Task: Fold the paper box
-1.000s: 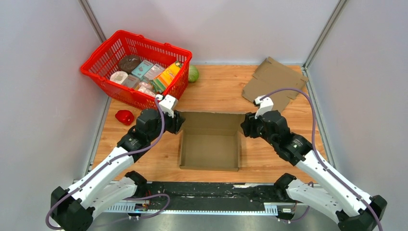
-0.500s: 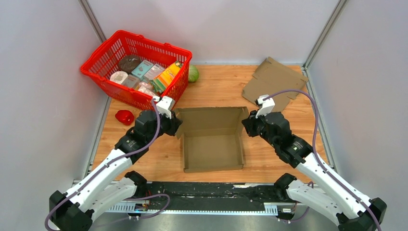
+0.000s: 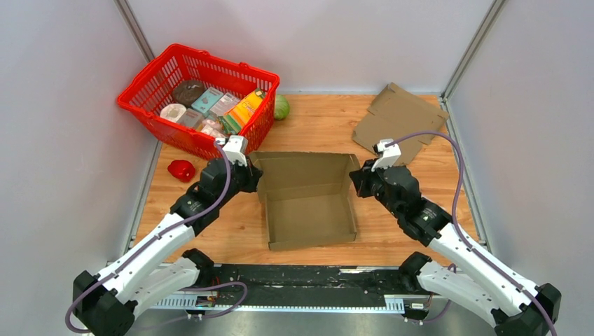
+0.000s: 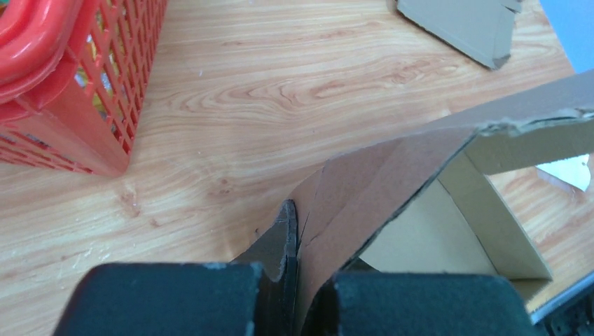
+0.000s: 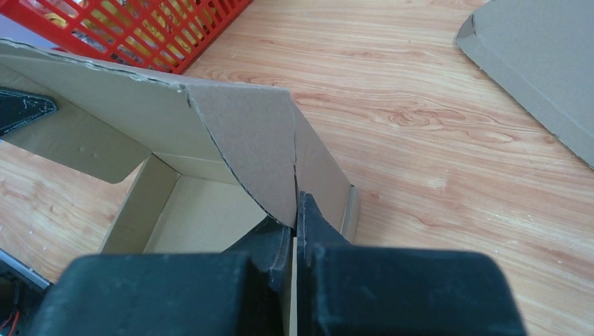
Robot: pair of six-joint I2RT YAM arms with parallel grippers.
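Both arms are reaching forward and inward, left gripper (image 3: 255, 178) and right gripper (image 3: 355, 182) (jaws pressed tight) pinching the paper box (image 3: 308, 210).

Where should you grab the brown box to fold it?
Probably by the thin side flaps at its two far corners, coming in from each side. The box is open, and those flaps stand up as single sheets, thin enough to pinch. The left gripper and right gripper are each shut on one there.
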